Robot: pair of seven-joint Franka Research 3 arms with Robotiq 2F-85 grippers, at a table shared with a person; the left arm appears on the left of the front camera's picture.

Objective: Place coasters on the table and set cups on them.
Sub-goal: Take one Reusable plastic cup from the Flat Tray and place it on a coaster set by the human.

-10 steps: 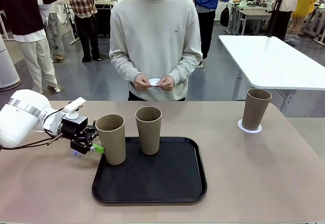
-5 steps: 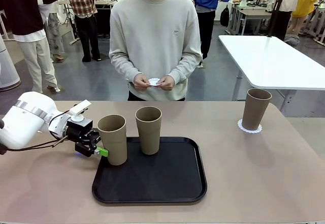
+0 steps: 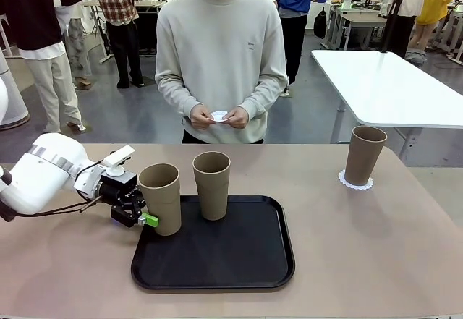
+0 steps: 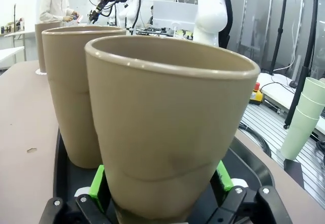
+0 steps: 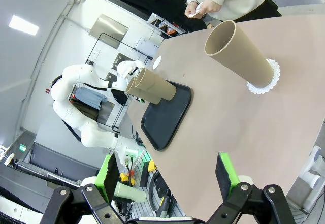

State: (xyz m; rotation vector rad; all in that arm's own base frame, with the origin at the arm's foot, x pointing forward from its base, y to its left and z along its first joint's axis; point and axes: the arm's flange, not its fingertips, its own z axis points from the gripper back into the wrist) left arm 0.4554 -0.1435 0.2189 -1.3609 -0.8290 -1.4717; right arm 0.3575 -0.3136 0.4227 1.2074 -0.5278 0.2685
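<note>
1. The left gripper (image 3: 143, 218) is pinching the lower wall of a tall, tapered, matte tan-brown handleless tumbler, the gripped cup (image 3: 160, 196). In the left wrist view its green pads (image 4: 96, 181) press on opposite sides just above the base.
2. From the front, the gripped cup lies at 3 o'clock of the claw and touches it. Its long axis is upright, rim on top, and the fingers reach in level from its 9 o'clock.
3. It stands in the 10 o'clock corner of the black rounded-rectangle tray (image 3: 231, 257). An identical second cup (image 3: 212, 185) stands near, at its 2 o'clock, not touching.
4. A third cup (image 3: 364, 154) stands upright on a small round white lacy paper coaster (image 3: 356, 182) at 2 o'clock on the matte beige table (image 3: 362, 247), well apart from the tray.
5. The right gripper (image 5: 167, 176) is spread with nothing between its fingers, off the table's 3 o'clock end, so the left arm is by far the nearer.
6. The person's hands (image 3: 219, 118), at 12 o'clock, hold another white doily (image 3: 219, 115).
7. The gripped cup looks smooth and dull, wider at the rim, with a faint line ringing its lower body.
8. The lift likely needs to go straight up over the tray lip, since a tilt toward 2 o'clock could nudge the second cup
</note>
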